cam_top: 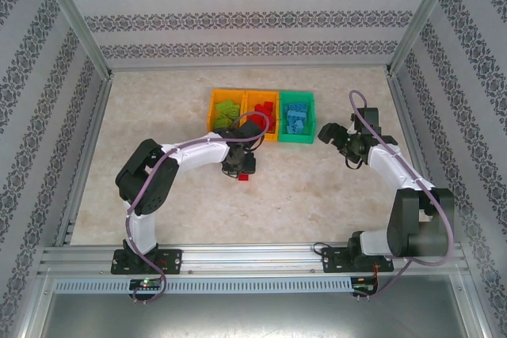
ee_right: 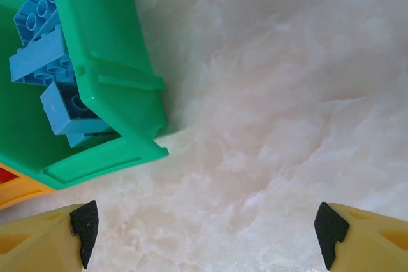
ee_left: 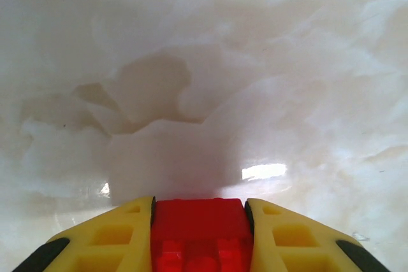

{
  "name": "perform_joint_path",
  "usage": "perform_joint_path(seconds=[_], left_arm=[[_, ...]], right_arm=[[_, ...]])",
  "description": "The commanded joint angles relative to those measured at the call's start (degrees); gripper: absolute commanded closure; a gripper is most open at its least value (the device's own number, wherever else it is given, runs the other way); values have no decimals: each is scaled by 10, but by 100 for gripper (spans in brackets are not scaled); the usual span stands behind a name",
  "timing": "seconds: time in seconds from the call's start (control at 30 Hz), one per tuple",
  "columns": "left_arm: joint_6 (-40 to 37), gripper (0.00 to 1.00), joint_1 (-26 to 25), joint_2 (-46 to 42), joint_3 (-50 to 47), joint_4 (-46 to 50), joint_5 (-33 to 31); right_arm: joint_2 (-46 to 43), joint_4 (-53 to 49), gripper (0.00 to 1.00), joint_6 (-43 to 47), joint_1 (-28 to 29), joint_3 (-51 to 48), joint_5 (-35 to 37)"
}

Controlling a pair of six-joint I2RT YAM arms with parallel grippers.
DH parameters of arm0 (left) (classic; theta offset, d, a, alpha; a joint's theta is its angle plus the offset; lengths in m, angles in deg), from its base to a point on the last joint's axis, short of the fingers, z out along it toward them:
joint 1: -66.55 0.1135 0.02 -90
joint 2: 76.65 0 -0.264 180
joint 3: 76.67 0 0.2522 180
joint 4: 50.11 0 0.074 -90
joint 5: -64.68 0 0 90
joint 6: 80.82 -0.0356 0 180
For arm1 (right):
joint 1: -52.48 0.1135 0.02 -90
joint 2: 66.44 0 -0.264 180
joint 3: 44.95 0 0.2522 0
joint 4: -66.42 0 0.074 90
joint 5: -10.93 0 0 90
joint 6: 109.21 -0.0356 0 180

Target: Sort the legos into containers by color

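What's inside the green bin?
Blue legos, several piled loosely in the green bin. Its floor beneath the pile is covered, so anything under them can't be seen.

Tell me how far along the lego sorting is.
Mostly done: lime green plastic bricks lie in the left orange bin, red bricks in the middle orange bin, and blue bricks in the green bin. In hand: the left tool is shut on one red studded brick. Left: moving it to the middle bin.
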Motion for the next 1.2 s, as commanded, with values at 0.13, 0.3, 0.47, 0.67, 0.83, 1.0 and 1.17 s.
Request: perform_joint_path(seconds=[0.13,0.3,0.47,0.67,0.83,1.0,1.17], left_arm=[[-62,74,9,22,152,33,-26],[-87,74,41,85,282,26,-10],[-108,72,70,179,417,39,-13],[-121,64,96,267,547,36,8],[-139,36,98,317,634,70,0],[-144,5,99,310,630,86,-31],[-147,0,99,274,597,96,-67]], right_arm=[[-17,19,9,6,-5,-11,-19],[-27,24,9,1,-5,-22,-18],[-35,28,9,-1,-5,-23,-23],[-52,45,6,42,-5,-33,-20],[-83,105,2,137,-5,-60,35],[-112,203,2,229,-6,-100,126],[-92,329,2,277,-6,-148,156]])
